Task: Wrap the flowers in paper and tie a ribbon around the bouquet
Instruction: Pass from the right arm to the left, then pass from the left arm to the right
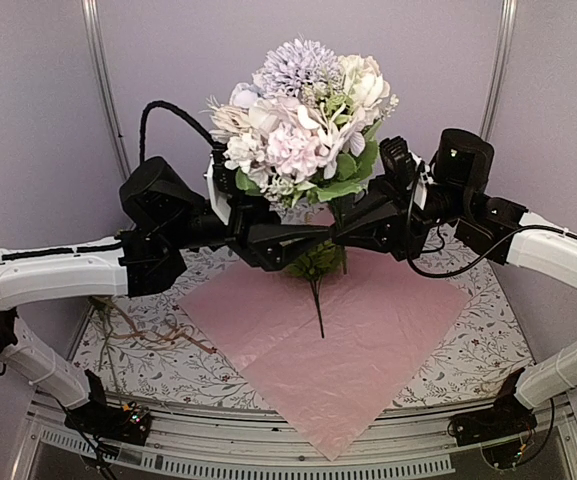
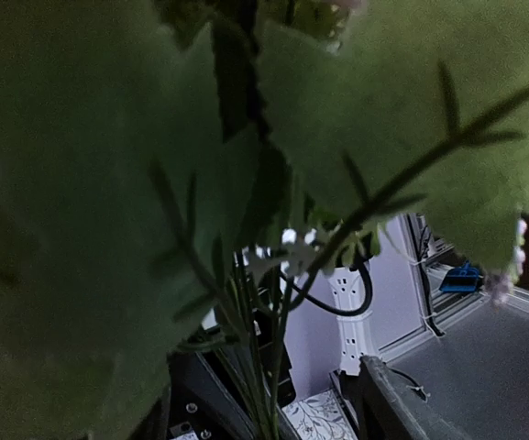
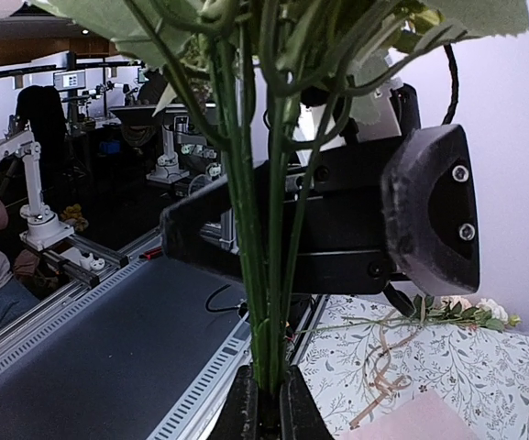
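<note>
Pink paper (image 1: 358,340) lies flat on the floral cloth (image 1: 473,345), well below both grippers. The right gripper (image 3: 266,408) is clenched on the green stalks of the flowers (image 1: 303,120). The blooms stand upright above it, and the stalk ends hang beneath it over the paper. The left gripper (image 1: 303,243) faces it, just beside it, with its fingers (image 2: 388,399) spread apart around the stalks and not closed on them. Beige ribbon (image 3: 379,357) lies on the cloth below the left gripper, beside the paper.

Floral cloth (image 1: 463,350) spread below right gripper (image 1: 342,232); lilac wall (image 1: 168,60) behind it; metal rail (image 1: 208,440) nearer.
</note>
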Action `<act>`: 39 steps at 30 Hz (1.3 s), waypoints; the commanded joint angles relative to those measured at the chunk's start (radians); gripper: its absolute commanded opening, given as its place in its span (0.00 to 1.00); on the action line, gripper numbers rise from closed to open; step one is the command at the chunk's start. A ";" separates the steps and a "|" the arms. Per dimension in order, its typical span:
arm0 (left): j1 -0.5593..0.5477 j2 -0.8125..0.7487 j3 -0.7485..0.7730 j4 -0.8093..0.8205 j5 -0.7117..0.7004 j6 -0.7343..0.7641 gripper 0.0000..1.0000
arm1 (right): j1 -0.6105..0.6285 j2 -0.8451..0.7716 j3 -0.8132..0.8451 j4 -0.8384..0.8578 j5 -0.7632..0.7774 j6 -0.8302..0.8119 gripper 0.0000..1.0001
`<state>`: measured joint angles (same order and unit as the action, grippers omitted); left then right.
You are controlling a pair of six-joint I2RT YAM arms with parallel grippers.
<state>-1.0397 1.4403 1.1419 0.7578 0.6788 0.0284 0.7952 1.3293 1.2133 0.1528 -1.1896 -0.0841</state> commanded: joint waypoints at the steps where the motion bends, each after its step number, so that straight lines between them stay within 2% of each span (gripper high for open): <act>1: -0.028 0.037 0.057 -0.044 0.011 0.015 0.56 | 0.018 0.004 0.042 -0.042 -0.021 -0.045 0.00; 6: -0.043 0.036 0.057 -0.058 -0.015 0.024 0.40 | 0.018 0.003 0.052 -0.101 -0.011 -0.073 0.00; 8: -0.051 0.039 0.067 -0.084 -0.022 0.040 0.24 | 0.019 0.001 0.061 -0.129 -0.003 -0.096 0.00; 10: -0.059 0.037 0.071 -0.101 -0.033 0.048 0.02 | 0.019 -0.007 0.059 -0.146 0.009 -0.110 0.00; 13: -0.067 0.015 0.047 -0.094 -0.088 0.053 0.00 | 0.017 -0.035 0.051 -0.191 0.093 -0.153 0.00; 14: -0.069 0.006 0.037 -0.092 -0.128 0.051 0.00 | 0.017 -0.048 0.043 -0.198 0.147 -0.167 0.05; 16: -0.076 -0.014 0.028 -0.105 -0.267 0.045 0.00 | 0.017 -0.083 0.011 -0.186 0.291 -0.182 0.36; 17: -0.084 -0.021 0.029 -0.120 -0.372 0.048 0.00 | 0.017 -0.095 0.006 -0.171 0.374 -0.177 0.47; 18: -0.093 -0.023 0.029 -0.130 -0.477 0.055 0.00 | 0.017 -0.103 -0.022 -0.153 0.453 -0.155 0.51; 20: -0.116 -0.014 0.026 -0.124 -0.665 0.073 0.00 | 0.019 -0.102 -0.035 -0.124 0.575 -0.113 0.51; 23: -0.142 0.019 0.040 -0.117 -0.841 0.099 0.00 | 0.025 -0.096 -0.067 -0.060 0.709 -0.047 0.46; 27: -0.150 0.049 0.056 -0.113 -0.868 0.094 0.00 | 0.050 -0.080 -0.094 0.005 0.782 -0.031 0.45; 29: -0.151 0.056 0.063 -0.118 -0.865 0.092 0.00 | 0.060 -0.066 -0.089 0.008 0.828 -0.030 0.42; 33: -0.150 0.068 0.081 -0.147 -0.879 0.089 0.00 | 0.064 -0.059 -0.087 0.022 0.861 -0.015 0.28; 34: -0.150 0.068 0.079 -0.147 -0.879 0.086 0.00 | 0.064 -0.057 -0.089 0.029 0.863 -0.010 0.19; 35: -0.151 0.072 0.079 -0.151 -0.884 0.086 0.00 | 0.063 -0.054 -0.086 0.030 0.866 0.005 0.06; 36: -0.148 0.074 0.083 -0.162 -0.890 0.086 0.00 | 0.063 -0.049 -0.083 0.027 0.877 0.015 0.01; 38: -0.147 0.084 0.110 -0.224 -0.915 0.078 0.02 | 0.058 -0.042 -0.079 0.008 0.896 0.062 0.00; 39: -0.143 0.089 0.133 -0.273 -0.929 0.068 0.14 | 0.046 -0.036 -0.078 -0.009 0.896 0.087 0.00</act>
<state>-1.1732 1.5127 1.2041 0.5911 -0.2020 0.1070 0.8627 1.2747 1.1252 0.1329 -0.3710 -0.0887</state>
